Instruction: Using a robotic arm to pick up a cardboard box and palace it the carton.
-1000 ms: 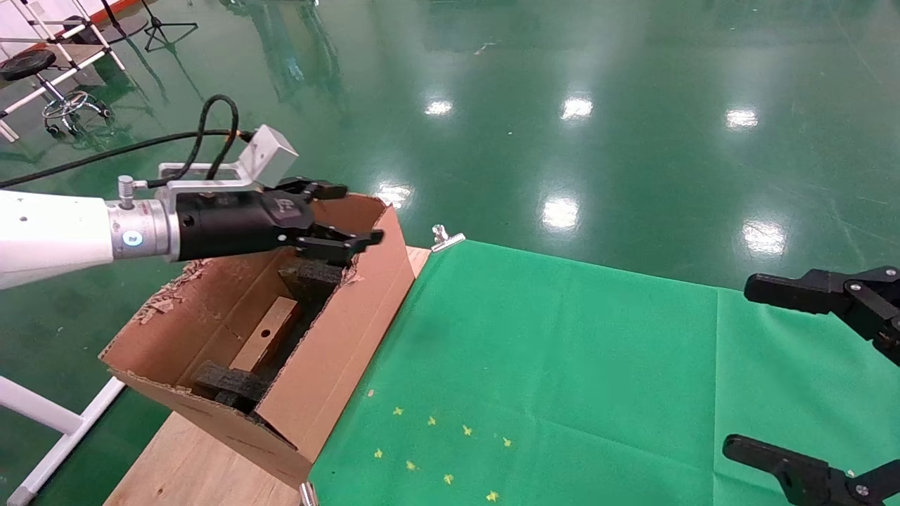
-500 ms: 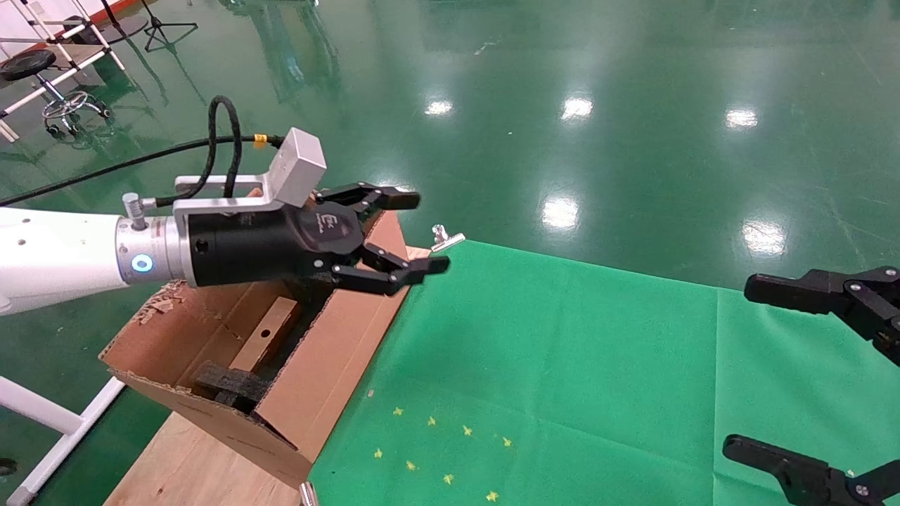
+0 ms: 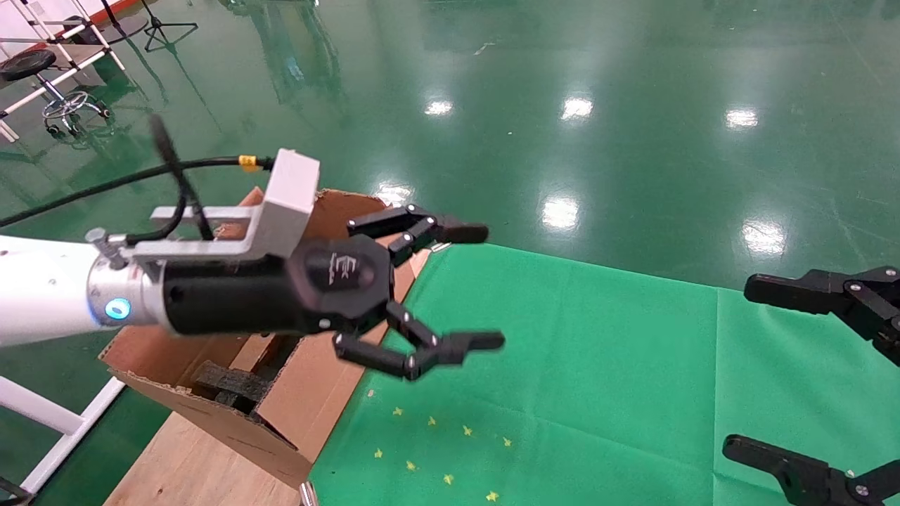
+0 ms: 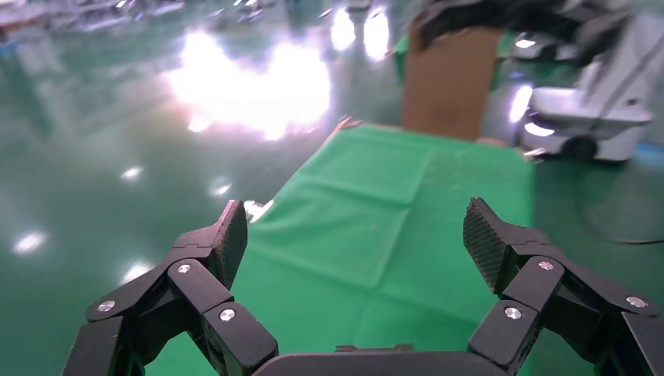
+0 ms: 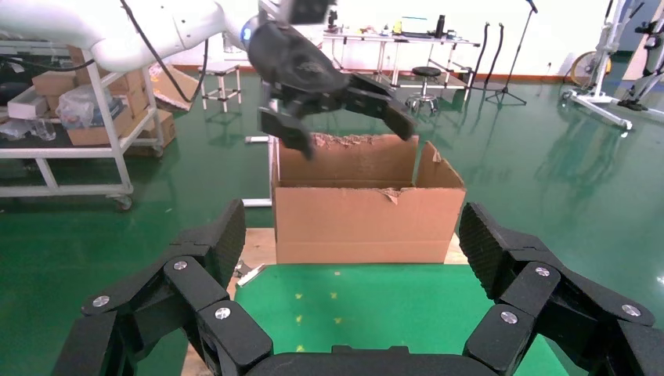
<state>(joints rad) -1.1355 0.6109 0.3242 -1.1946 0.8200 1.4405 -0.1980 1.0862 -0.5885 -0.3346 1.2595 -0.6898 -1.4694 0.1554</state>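
My left gripper (image 3: 450,288) is spread wide and empty above the cloth (image 3: 562,365), beside the carton (image 3: 330,379). Box hidden now, can't tell where. Right gripper (image 3: 815,372) parked, splayed.

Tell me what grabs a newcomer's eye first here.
The left gripper, fingers spread and holding nothing, hangs over the far left corner of the green cloth beside the carton. That carton stands at the table's left end with ragged torn flaps. The right gripper sits open at the table's right edge.
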